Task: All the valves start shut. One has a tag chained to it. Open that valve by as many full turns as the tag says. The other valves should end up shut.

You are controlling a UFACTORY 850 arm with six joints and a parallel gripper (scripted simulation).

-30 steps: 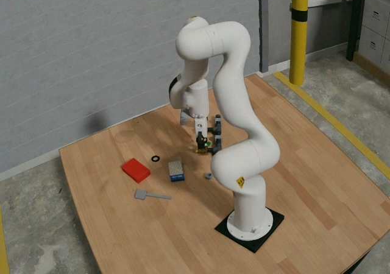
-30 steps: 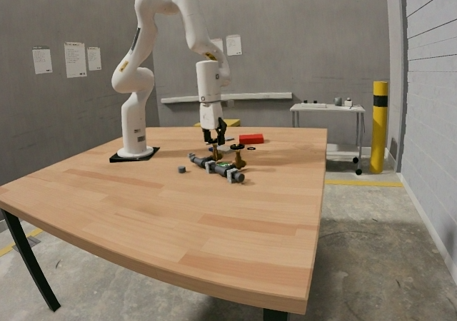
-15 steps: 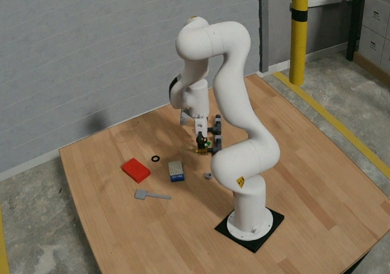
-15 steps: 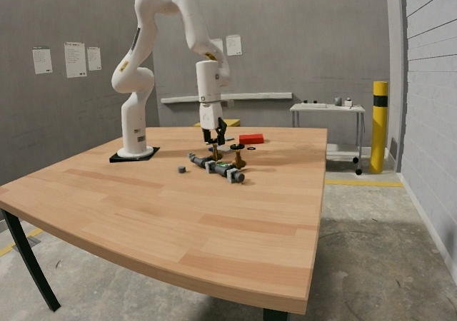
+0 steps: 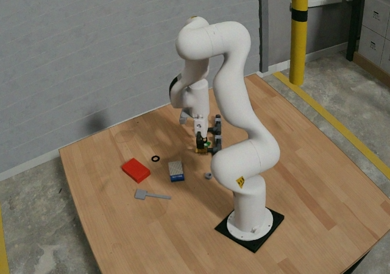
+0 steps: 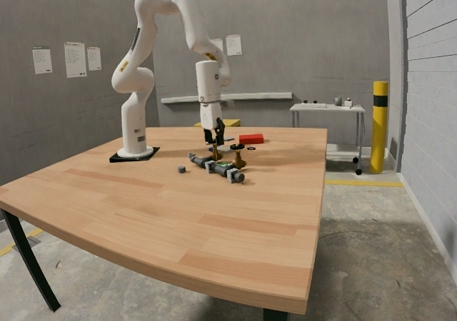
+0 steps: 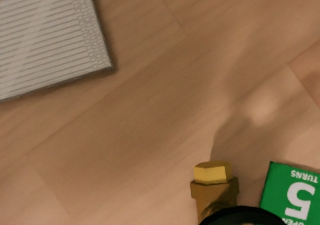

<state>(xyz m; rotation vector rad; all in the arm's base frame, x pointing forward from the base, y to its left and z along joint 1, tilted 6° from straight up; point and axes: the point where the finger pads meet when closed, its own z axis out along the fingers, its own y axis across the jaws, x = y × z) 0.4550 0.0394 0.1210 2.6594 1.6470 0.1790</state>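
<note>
A grey pipe (image 5: pixel 217 131) (image 6: pixel 218 167) lies on the table with brass valves (image 6: pixel 238 160) (image 5: pixel 201 150) on it. In the wrist view one brass valve body (image 7: pixel 215 192) has a yellow hex cap, and the rim of a black handwheel (image 7: pixel 240 216) shows at the bottom edge. A green tag (image 7: pixel 295 195) (image 5: pixel 206 144) (image 6: pixel 226 163) beside it reads "5 TURNS". Another black handwheel (image 6: pixel 236 146) tops the valve on the right in the exterior view. My gripper (image 6: pixel 215 138) (image 5: pixel 199 139) is open and empty, pointing straight down just above the valve next to the tag. Its fingers are out of the wrist view.
A grey ribbed block with a blue side (image 5: pixel 175 170) (image 7: pixel 50 40), a red block (image 5: pixel 136 169) (image 6: pixel 251 138), a black ring (image 5: pixel 152 158) (image 6: pixel 251 148), a grey paddle-shaped tool (image 5: pixel 147 195) and a small grey cylinder (image 5: pixel 208 174) (image 6: pixel 181 169) lie nearby. The arm's base (image 5: pixel 250 223) stands at the near side.
</note>
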